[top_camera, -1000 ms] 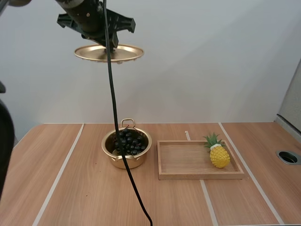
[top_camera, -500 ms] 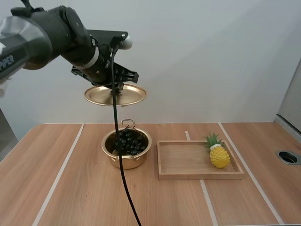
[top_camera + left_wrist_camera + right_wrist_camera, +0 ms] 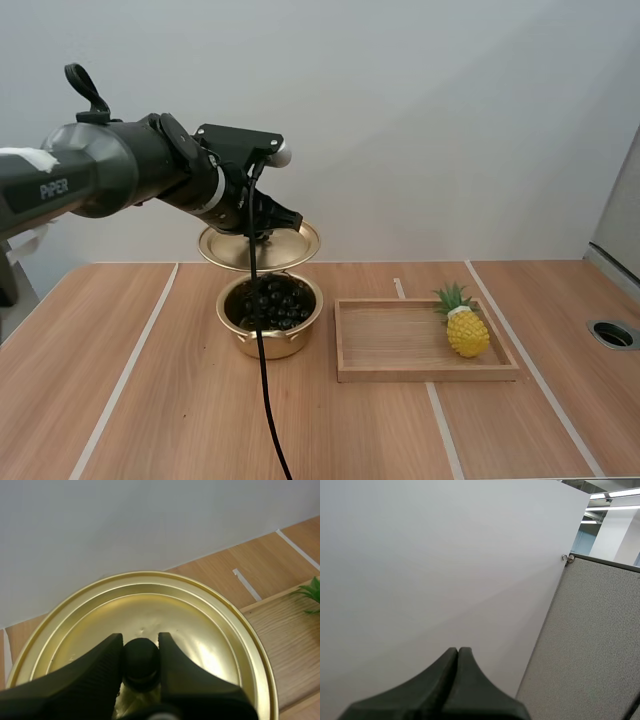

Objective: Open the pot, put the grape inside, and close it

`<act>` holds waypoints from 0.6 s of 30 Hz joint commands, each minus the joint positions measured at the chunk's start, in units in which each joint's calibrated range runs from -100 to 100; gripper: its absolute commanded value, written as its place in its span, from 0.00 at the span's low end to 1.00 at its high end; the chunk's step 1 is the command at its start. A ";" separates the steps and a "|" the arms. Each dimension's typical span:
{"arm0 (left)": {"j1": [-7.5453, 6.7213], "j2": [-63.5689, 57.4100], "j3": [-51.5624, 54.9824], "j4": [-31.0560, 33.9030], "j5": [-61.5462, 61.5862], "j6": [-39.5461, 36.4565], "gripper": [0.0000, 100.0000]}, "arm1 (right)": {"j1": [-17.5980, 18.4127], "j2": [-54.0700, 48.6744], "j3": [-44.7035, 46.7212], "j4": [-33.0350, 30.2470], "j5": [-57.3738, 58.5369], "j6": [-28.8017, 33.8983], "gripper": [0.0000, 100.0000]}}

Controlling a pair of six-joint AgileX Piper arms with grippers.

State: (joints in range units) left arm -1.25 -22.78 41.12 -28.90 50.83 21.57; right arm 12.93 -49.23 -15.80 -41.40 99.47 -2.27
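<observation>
A gold pot (image 3: 270, 318) stands on the table with a dark bunch of grapes (image 3: 272, 301) inside it. My left gripper (image 3: 257, 232) holds the gold lid (image 3: 262, 247) a little above the pot, slightly toward the back. In the left wrist view the fingers (image 3: 105, 661) pinch the lid's black knob (image 3: 141, 656), and the lid (image 3: 200, 625) spreads out beneath them. My right gripper (image 3: 458, 652) points at a pale wall, its fingers lying together as one dark wedge.
A wooden tray (image 3: 400, 340) lies right of the pot with a yellow toy pineapple (image 3: 464, 324) at its right end. A round hole (image 3: 612, 334) sits in the table's far right edge.
My left arm has come down with the lid, from high above the table to just over the pot. The pot, grapes and tray have not moved.
</observation>
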 commanded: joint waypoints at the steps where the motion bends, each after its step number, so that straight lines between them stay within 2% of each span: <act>1: -0.12 1.74 0.28 -2.08 -2.35 0.62 0.00 | -0.23 -0.84 -0.25 -0.47 0.53 -0.33 0.00; 12: -0.12 6.73 1.13 -3.66 -4.11 1.80 0.00 | -0.23 -0.84 -0.25 -0.47 0.53 -0.33 0.00; 18: -0.12 7.00 5.01 -3.99 -11.05 3.89 0.00 | -0.23 -0.84 -0.25 -0.47 0.53 -0.33 0.00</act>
State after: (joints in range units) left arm -1.25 -15.77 44.95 -31.33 43.46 24.18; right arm 12.93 -49.23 -15.80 -41.40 99.47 -2.27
